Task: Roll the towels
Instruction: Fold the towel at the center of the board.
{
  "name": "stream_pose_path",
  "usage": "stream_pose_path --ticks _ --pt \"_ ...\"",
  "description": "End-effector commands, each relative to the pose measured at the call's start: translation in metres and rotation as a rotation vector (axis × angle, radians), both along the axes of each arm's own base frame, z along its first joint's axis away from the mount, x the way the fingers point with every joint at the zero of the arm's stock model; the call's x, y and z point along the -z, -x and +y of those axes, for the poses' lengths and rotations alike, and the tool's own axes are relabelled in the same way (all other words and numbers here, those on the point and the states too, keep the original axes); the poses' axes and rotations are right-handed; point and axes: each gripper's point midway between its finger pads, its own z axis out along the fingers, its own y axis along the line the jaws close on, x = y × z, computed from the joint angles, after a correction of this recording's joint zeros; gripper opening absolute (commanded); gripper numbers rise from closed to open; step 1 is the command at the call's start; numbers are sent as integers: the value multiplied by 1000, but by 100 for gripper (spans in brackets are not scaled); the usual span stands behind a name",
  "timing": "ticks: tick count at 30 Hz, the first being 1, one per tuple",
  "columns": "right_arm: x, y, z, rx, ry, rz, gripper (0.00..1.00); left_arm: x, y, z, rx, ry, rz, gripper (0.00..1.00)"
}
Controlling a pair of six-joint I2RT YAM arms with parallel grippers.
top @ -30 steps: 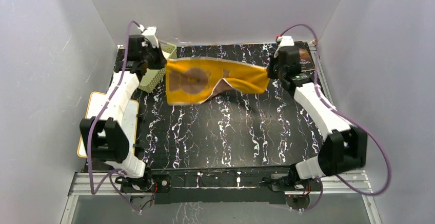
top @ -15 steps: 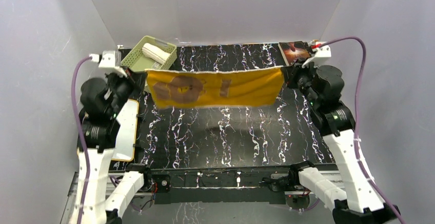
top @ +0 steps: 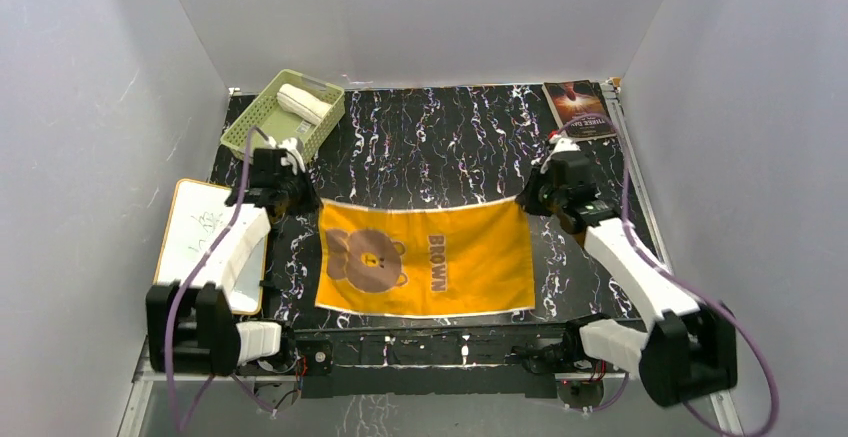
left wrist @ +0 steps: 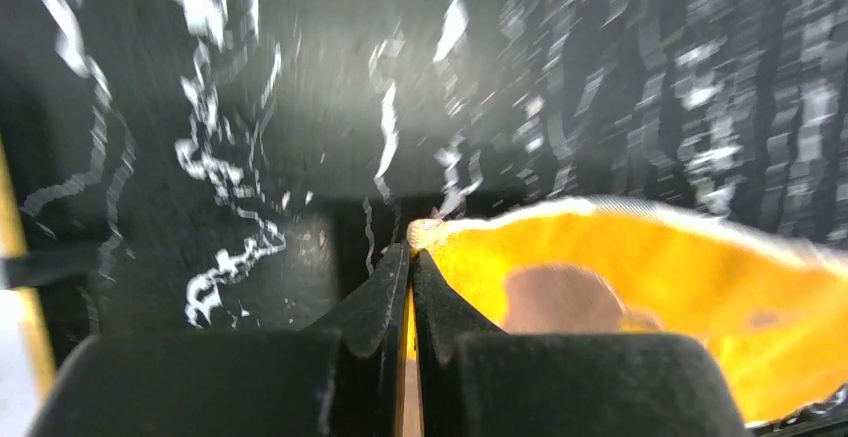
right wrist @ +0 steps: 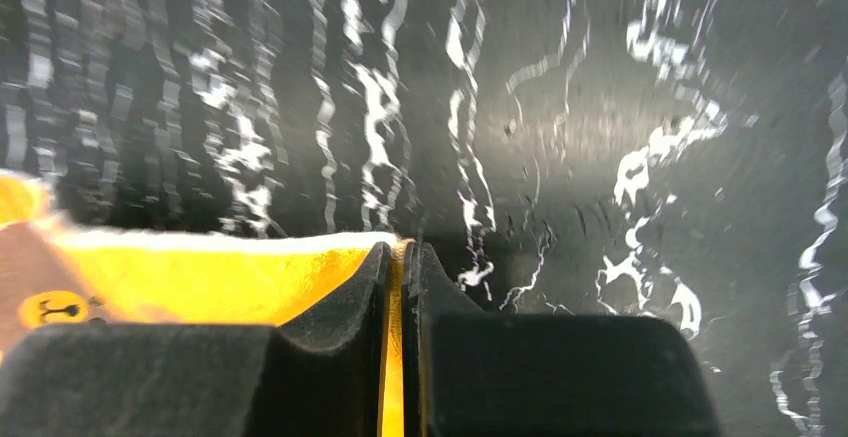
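Observation:
The mustard-yellow towel (top: 425, 257), printed with a brown bear and the word BROWN, is stretched out over the near half of the black marbled table (top: 450, 137), its far edge still in the air. My left gripper (top: 308, 203) is shut on its far left corner (left wrist: 425, 232). My right gripper (top: 525, 200) is shut on its far right corner (right wrist: 395, 249). A cream-white towel (top: 305, 103) lies rolled in the green basket (top: 250, 127) at the far left. In both wrist views yellow cloth (left wrist: 640, 287) runs between the pressed fingers.
A dark-covered book (top: 580, 108) lies at the far right corner. A white board with an orange rim (top: 200, 242) lies on the left edge under the left arm. Grey walls close in on three sides.
Both arms came down and toward the near edge with the yellow towel. It hung stretched in the air half a second ago; now it is lower, its far edge still held above the table, print up.

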Motion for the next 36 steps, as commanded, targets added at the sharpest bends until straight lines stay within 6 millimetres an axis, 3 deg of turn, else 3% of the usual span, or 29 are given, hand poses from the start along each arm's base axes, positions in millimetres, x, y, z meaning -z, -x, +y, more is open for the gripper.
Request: stream_pose_path --ticks 1,5,12,17,20,25,31,36 --pt "22 -41 -2 86 -49 -41 0 32 -21 -3 -20 26 -3 0" --pt "48 -78 -16 131 -25 -1 0 65 -51 1 2 -29 30 0" --pt "59 -137 -46 194 -2 12 0 82 -110 5 39 -52 34 0" --pt "60 -165 -63 194 24 40 0 79 -138 17 57 -64 -1 0" --pt "61 -165 -64 189 24 46 0 66 -144 17 87 -55 -52 0" --pt "46 -134 -61 201 -17 -11 0 41 -128 3 150 -1 -137 0" --pt "52 -92 -58 188 -31 20 0 40 -75 -8 146 67 -115 0" --pt "51 -69 -53 187 -67 32 0 49 -40 -11 120 79 -64 0"
